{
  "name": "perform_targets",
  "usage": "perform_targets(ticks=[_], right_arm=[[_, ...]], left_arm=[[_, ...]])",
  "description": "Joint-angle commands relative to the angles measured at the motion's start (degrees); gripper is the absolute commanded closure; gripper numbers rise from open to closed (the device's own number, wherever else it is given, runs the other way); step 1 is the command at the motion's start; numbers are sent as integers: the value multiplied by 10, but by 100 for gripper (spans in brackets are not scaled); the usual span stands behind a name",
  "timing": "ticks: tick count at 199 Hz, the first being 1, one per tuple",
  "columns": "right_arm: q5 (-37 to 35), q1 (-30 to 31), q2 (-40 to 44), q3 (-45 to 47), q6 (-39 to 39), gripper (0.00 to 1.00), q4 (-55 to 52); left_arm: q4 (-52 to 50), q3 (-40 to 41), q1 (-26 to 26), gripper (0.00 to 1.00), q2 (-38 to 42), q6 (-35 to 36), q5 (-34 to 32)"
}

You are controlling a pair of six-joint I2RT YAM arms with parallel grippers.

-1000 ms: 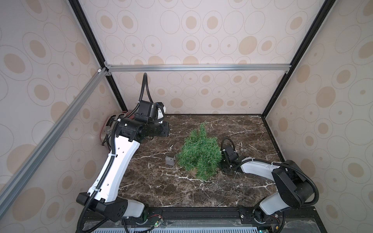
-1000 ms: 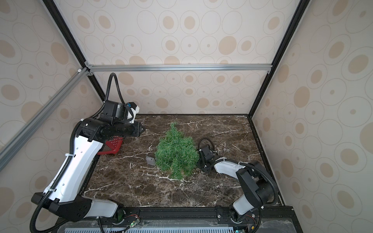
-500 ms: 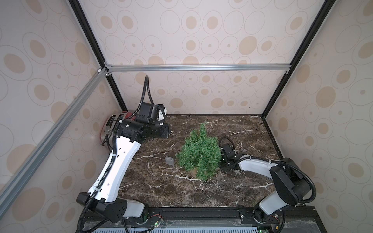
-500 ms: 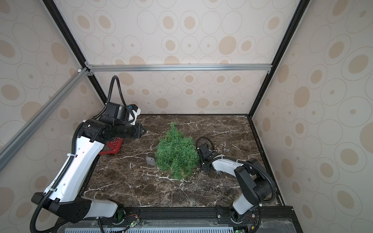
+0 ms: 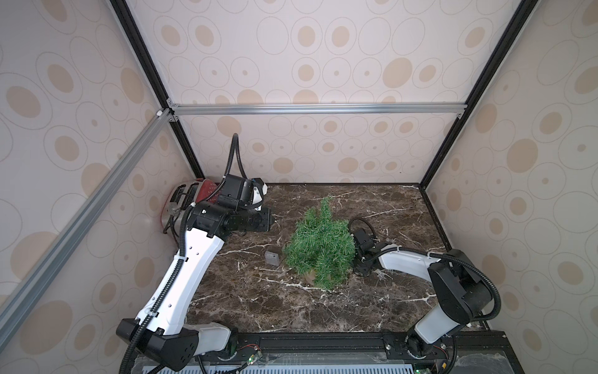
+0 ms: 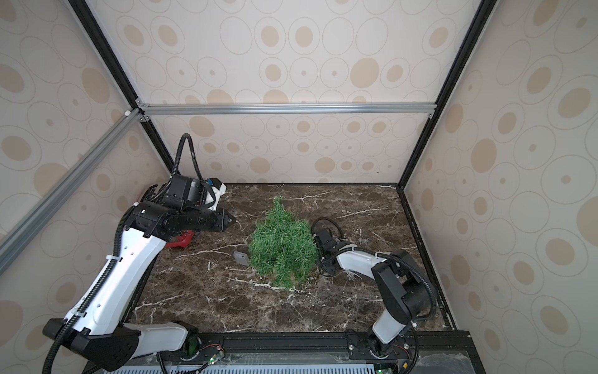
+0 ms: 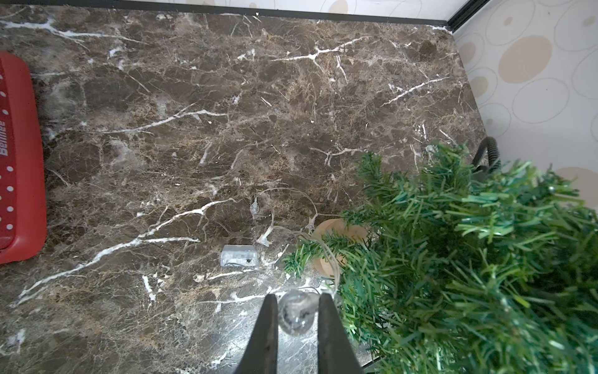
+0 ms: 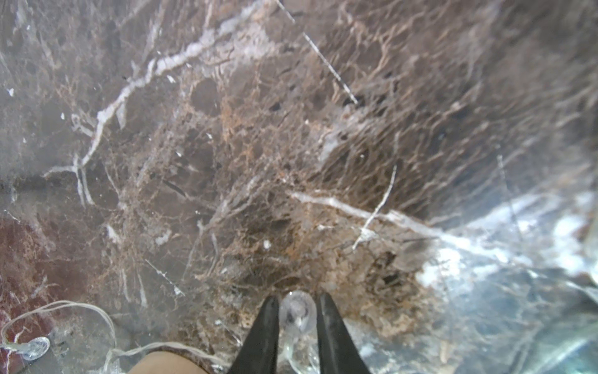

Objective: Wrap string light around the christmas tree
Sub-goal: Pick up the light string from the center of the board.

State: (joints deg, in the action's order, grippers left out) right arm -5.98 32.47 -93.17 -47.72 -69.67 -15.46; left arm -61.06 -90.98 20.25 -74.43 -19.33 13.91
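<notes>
**Wrapping barely begun: the christmas tree [image 5: 318,246] is almost bare, with a bulb held on each side of it.**
On the marble table [image 5: 259,307] the tree stands upright, and neither top view shows wire on its upper branches, so I judge nearly all the winding is left to do. The left gripper [image 7: 297,298], raised to the tree's left, pinches one bulb of the string light [image 7: 296,315]; a strand runs from there over a low branch. The right gripper [image 8: 297,299], low at the tree's right, is closed on another bulb [image 8: 297,312]. The grey box [image 5: 271,258] lies just left of the tree's base, beside slack wire.
</notes>
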Motion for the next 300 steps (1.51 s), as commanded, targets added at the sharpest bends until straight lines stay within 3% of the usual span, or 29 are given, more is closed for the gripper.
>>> perform_targets(ticks=[1, 18, 65, 91, 122, 170, 228, 300], right_arm=[[-6, 3, -26, 13, -18, 79, -43], [-3, 3, -14, 20, -26, 86, -34], [-53, 2, 76, 14, -12, 89, -71], [-116, -4, 122, -12, 29, 89, -106], [-124, -49, 141, -56, 93, 90, -125], [-109, -100, 125, -163, 196, 89, -132], [-115, -103, 117, -347, 295, 90, -162], [-72, -103, 177, -474, 367, 90, -186]], left_arm=[[3, -4, -2, 98, 14, -6, 6], [6, -6, -2, 98, 13, -8, 6], [7, -29, -2, 98, 0, -11, -4], [12, -47, -1, 98, -17, -8, -20], [23, -66, -2, 98, -38, -7, -54], [34, -86, -4, 98, -69, -8, -76], [34, -115, -6, 98, -86, -9, -113], [59, -129, -12, 100, -74, -30, -146]])
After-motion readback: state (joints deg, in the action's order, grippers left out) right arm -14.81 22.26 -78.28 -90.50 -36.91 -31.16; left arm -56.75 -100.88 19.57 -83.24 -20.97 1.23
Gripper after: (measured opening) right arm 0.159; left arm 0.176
